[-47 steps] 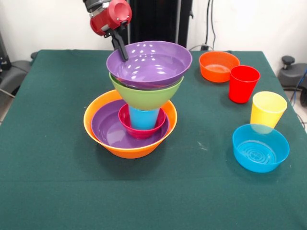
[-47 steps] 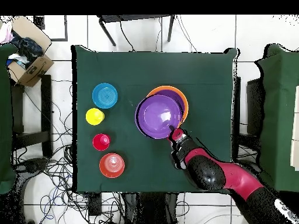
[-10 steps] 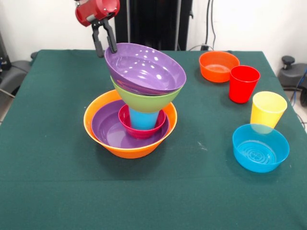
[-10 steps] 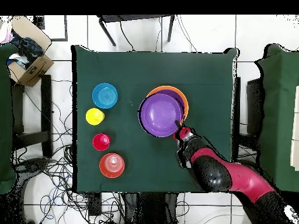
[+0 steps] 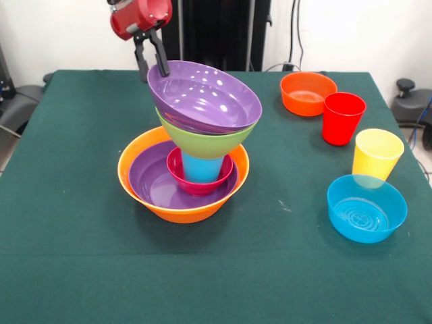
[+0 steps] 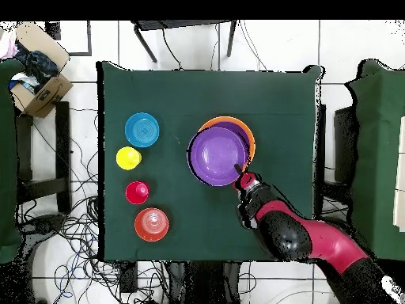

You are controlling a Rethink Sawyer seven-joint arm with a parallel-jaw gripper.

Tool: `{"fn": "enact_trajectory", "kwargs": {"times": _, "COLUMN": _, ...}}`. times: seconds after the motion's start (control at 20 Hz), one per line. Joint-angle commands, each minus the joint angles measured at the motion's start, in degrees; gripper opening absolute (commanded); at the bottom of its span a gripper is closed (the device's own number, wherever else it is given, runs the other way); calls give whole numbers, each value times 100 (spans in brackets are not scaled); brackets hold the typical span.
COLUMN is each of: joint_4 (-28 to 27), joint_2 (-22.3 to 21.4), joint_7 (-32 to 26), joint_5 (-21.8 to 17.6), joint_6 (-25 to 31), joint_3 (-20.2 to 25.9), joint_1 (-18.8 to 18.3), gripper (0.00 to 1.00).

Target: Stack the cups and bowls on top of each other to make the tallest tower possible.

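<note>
On top of the tower [image 5: 183, 169], the gripper [image 5: 151, 61] was open around the rim of a tilted purple bowl [image 5: 204, 96] resting on the green bowl [image 5: 202, 140]. Letting go crooked could've tipped everything.

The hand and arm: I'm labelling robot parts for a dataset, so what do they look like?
The hand has two thin black fingers below a glossy red, rounded housing with a grey metal fitting on top. In the overhead view the arm is bulky and rounded, red with black sections. No cables or markings can be made out.
</note>
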Motion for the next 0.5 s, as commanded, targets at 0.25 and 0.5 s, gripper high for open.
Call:
{"fn": "enact_trajectory", "kwargs": {"times": 0.25, "joint_4": -227, "joint_2": 752, "joint_7": 54, "joint_5": -29, "joint_6": 548, "joint_3": 173, "joint_1": 80, "gripper": 100}}
{"fn": "enact_trajectory", "kwargs": {"times": 0.5, "joint_4": -174, "joint_2": 877, "joint_7": 76, "joint_5": -56, "joint_6": 478, "joint_3": 200, "joint_1": 59, "gripper": 100}}
